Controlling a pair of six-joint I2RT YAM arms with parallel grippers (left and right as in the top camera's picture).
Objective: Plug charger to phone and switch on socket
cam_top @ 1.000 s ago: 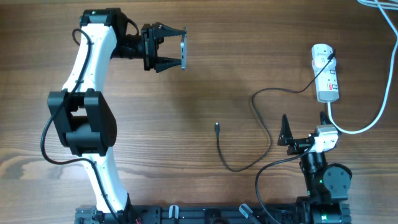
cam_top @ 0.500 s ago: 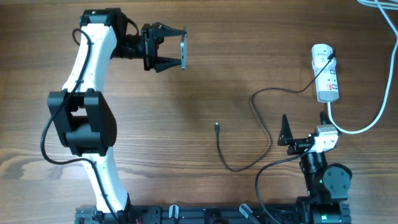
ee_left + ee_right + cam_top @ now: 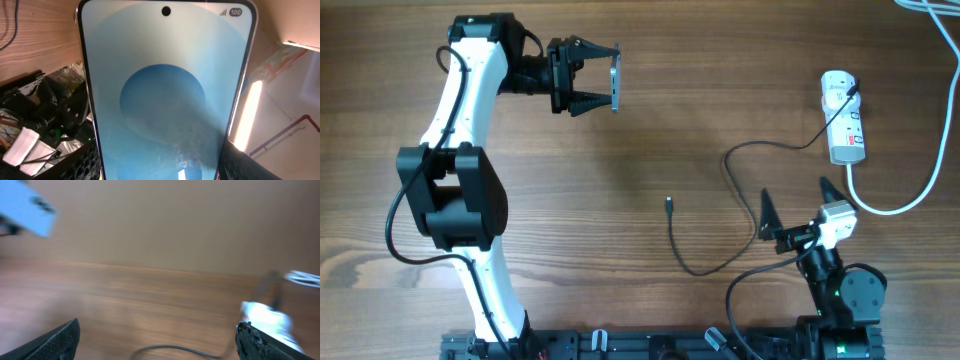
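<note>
My left gripper (image 3: 603, 82) is shut on the phone (image 3: 616, 81), held on edge above the far left of the table; its turquoise screen (image 3: 165, 90) fills the left wrist view. The charger is a thin black cable (image 3: 745, 190) running from the socket (image 3: 843, 130), a white power strip at the far right, and curling to its small plug (image 3: 669, 204) at mid-table. My right gripper (image 3: 795, 202) is open and empty at the near right, beside the cable's bend. The right wrist view is blurred; it shows the cable (image 3: 175, 349) and the socket (image 3: 265, 317).
A thick white cord (image 3: 920, 190) loops from the socket round the right edge of the table. The right arm's base (image 3: 840, 290) sits at the near right. The left arm (image 3: 460, 150) stretches up the left side.
My right gripper has swung a little to the left and turned, towards the cable's bend. The left arm and the phone have not moved.
</note>
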